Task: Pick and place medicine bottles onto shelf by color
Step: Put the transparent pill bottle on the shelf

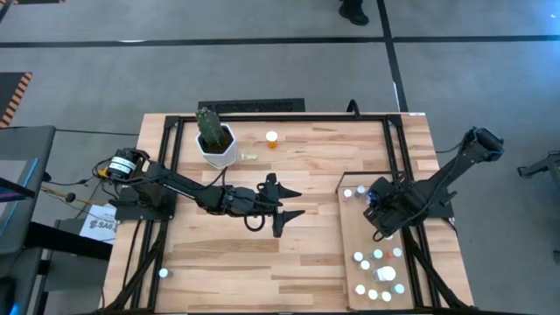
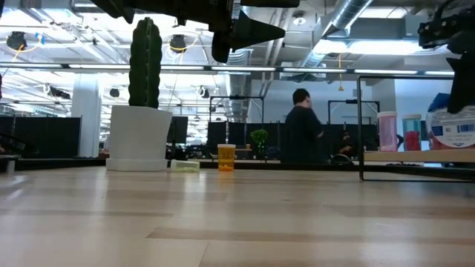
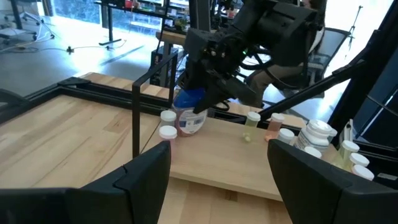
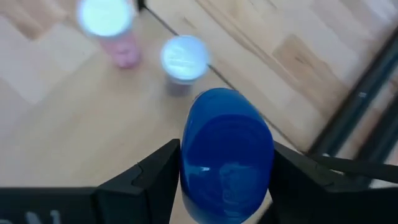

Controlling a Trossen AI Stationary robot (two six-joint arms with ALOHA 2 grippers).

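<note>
2 dark arms reach in over the striped planked wooden tabletop (image 1: 289,262) from its opposite sides. The smooth pale plywood shelf panel with a dark edge (image 1: 350,236) lies on the right part of that tabletop, and all places below are given from it. The left arm stretches almost flat toward the shelf, its left gripper (image 1: 286,203) hanging above bare wood well short of the shelf's edge, fingers spread wide and grasping nothing. The right arm folds down from the far side of the shelf, elbow high, so that the right gripper (image 3: 198,104) stands at the shelf's far end, fingers clamped on a blue-capped medicine bottle with a clear pinkish body (image 3: 189,115) that stands at or just above the shelf surface. 2 white-capped bottles (image 3: 168,124) stand just beside it on the shelf. A cluster of small white-capped medicine bottles (image 1: 378,273) crowds the shelf's near end. Well apart from the shelf stand a white pot holding a green cactus (image 1: 215,140) and 1 small orange bottle (image 1: 272,139).
</note>
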